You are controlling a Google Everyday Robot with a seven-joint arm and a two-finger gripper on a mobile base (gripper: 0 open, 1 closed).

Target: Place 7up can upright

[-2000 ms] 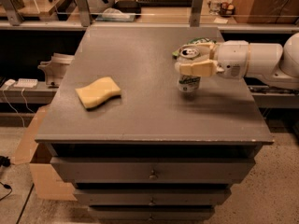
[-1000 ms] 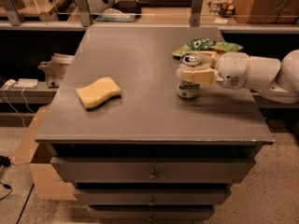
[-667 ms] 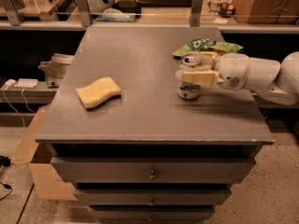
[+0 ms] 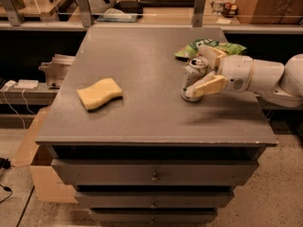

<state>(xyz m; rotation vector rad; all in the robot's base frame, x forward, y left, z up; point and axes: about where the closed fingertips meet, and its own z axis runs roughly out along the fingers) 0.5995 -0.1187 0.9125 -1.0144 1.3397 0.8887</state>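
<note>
The 7up can (image 4: 193,81), silver-white with a shiny top, stands upright on the grey table top (image 4: 142,112) at the right side. My gripper (image 4: 195,72) reaches in from the right and straddles the can. One cream finger (image 4: 211,54) is behind it and the other (image 4: 204,86) lies across its front lower side. The fingers look spread apart around the can rather than squeezing it.
A green crinkly snack bag (image 4: 190,48) lies just behind the can and the gripper. A yellow sponge (image 4: 99,93) lies on the left half of the table. Drawers sit below the front edge. A shelf with clutter runs along the back.
The can came down onto the table and stands there. The fingers have spread wider around it since the earlier frames.
</note>
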